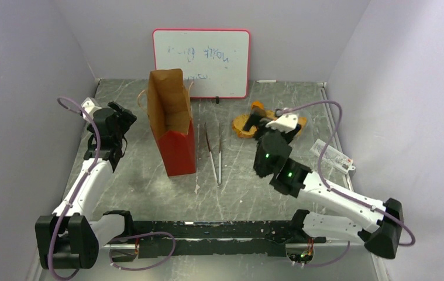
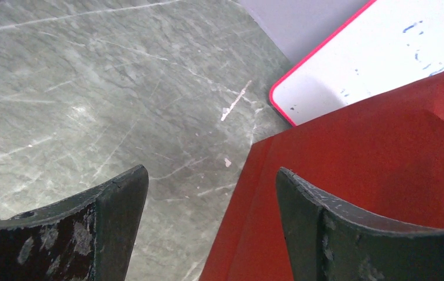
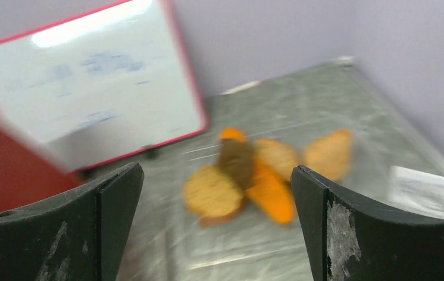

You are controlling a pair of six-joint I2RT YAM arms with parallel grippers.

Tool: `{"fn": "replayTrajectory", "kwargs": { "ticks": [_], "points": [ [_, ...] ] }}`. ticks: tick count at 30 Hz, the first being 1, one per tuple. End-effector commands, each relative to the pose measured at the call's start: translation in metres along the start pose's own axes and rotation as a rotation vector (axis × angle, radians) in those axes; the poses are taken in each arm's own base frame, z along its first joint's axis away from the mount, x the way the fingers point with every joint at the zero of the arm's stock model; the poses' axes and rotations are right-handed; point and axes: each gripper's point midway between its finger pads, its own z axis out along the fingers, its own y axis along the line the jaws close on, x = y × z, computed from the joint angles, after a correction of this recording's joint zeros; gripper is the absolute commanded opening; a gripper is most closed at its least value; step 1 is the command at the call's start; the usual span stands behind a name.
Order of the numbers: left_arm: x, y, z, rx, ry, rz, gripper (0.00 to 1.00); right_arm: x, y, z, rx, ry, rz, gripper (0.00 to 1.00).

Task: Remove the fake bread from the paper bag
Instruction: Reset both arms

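Observation:
The paper bag (image 1: pixel 171 126) stands upright left of centre, red outside and brown inside, its mouth open upward. I cannot see down to its bottom. The fake bread (image 1: pixel 248 124) lies in a small pile on the table to the right of the bag: a round tan slice (image 3: pixel 212 192), a long orange loaf (image 3: pixel 269 193), a brown piece (image 3: pixel 235 159) and a roll (image 3: pixel 328 152). My left gripper (image 1: pixel 123 117) is open beside the bag's left wall (image 2: pixel 354 170), with nothing between its fingers (image 2: pixel 120 193). My right gripper (image 1: pixel 261 133) is open well above the bread pile, empty.
A red-framed whiteboard (image 1: pixel 202 61) leans on the back wall behind the bag. Two thin sticks (image 1: pixel 214 155) lie on the table between bag and bread. A white printed packet (image 1: pixel 331 156) lies at the right, by the side wall.

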Motion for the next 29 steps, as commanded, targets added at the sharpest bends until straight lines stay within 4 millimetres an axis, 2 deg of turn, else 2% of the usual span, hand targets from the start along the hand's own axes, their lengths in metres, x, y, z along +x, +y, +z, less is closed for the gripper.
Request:
{"fn": "replayTrajectory", "kwargs": {
  "ticks": [1,6,10,12,16,24,26,29],
  "points": [
    [-0.025,-0.004,0.007,-0.006,-0.087,0.050,0.75,0.015,-0.083,0.054,0.246,-0.001,-0.026,1.00],
    [-0.017,-0.001,0.027,-0.015,-0.049,0.190,0.79,0.058,-0.171,0.115,0.486,0.062,-0.121,1.00],
    [-0.008,0.017,0.044,-0.084,-0.039,0.297,0.85,0.101,-0.215,0.140,0.576,0.161,-0.171,1.00],
    [-0.005,0.022,0.047,-0.078,-0.060,0.339,0.85,0.116,-0.221,0.146,0.561,0.208,-0.192,1.00],
    [-0.003,0.029,0.049,-0.045,-0.134,0.391,0.84,0.128,-0.226,0.150,0.560,0.228,-0.195,1.00],
    [0.002,0.045,0.040,-0.013,-0.253,0.376,0.81,0.124,-0.240,0.146,0.738,0.212,-0.118,1.00],
    [0.000,0.047,0.039,-0.019,-0.268,0.375,0.81,0.121,-0.241,0.143,0.748,0.194,-0.096,0.98],
    [-0.002,0.047,0.039,-0.022,-0.276,0.375,0.81,0.116,-0.241,0.139,0.760,0.168,-0.083,1.00]
  ]
}}
